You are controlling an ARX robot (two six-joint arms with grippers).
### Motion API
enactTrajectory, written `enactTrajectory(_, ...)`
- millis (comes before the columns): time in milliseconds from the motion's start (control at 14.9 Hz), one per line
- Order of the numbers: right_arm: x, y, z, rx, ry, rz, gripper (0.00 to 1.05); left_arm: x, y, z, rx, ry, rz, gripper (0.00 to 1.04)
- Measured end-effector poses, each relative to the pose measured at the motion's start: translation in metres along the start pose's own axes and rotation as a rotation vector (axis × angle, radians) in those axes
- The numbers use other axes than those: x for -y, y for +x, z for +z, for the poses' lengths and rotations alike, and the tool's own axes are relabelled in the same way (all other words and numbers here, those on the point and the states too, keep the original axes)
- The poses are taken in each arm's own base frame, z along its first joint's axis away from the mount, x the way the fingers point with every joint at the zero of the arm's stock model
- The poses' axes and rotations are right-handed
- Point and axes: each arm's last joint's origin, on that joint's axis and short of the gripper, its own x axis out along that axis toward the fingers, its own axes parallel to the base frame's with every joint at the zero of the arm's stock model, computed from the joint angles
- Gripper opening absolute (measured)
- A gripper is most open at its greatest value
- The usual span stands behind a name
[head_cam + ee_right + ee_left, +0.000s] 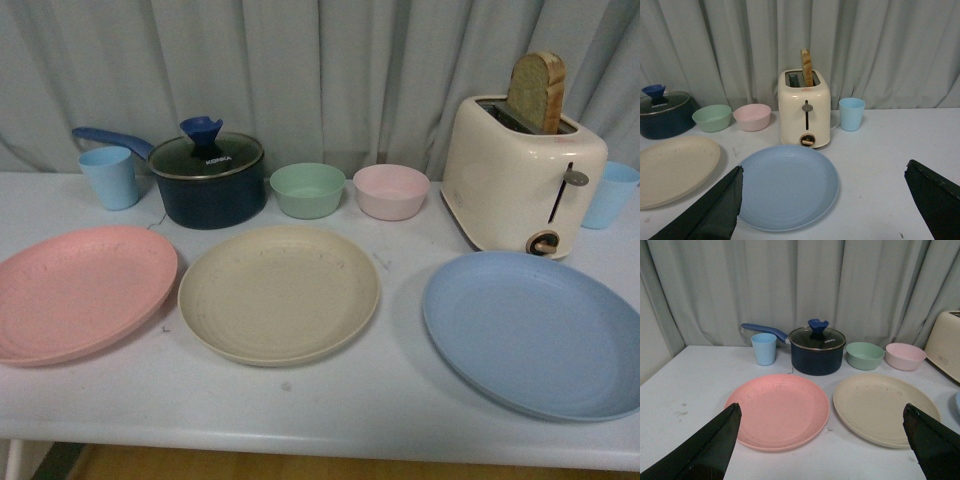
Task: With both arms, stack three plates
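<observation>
While both arms sit high over the near side of the table (330, 405), you see them only through their own wrist cameras, each aimed across the tabletop toward the curtain (330, 70).

Your left gripper (821, 410) is spread wide. Its two black fingers (715, 445) stand far apart and hold nothing. The pink plate (777, 410) lies flat just ahead of the tips, in line with the gap between them, and nothing touches it. The beige plate (882, 407) sits just beside the pink one, ahead of the other finger.

Your right gripper (824, 167) is just as wide, empty too, with its fingers (935, 200) clear of everything. The blue plate (785, 185) lies flat ahead of that gap, nearer one finger than the other, and no pad meets it.

From the front, you have three plates in a row on the table, none stacked: pink plate (80, 290) on the left, beige plate (278, 292) in the middle with its rim just beside the pink one's, and blue plate (535, 330) on the right, apart from the beige.

The blue plate's far rim comes close to the toaster (520, 175), where a slice of toast (538, 90) stands up. Behind the other plates are a lidded pot (207, 180), a green bowl (307, 190) and a pink bowl (390, 190).
</observation>
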Motion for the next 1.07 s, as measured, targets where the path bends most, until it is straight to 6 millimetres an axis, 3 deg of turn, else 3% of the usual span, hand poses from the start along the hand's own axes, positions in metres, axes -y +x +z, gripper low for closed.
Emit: enactTrajectory(1074, 0.0000, 0.0000, 0.0000, 0.000, 0.000, 0.000, 0.98, 0.0000, 0.0000, 0.0000, 0.000, 0.000, 0.000, 0.98)
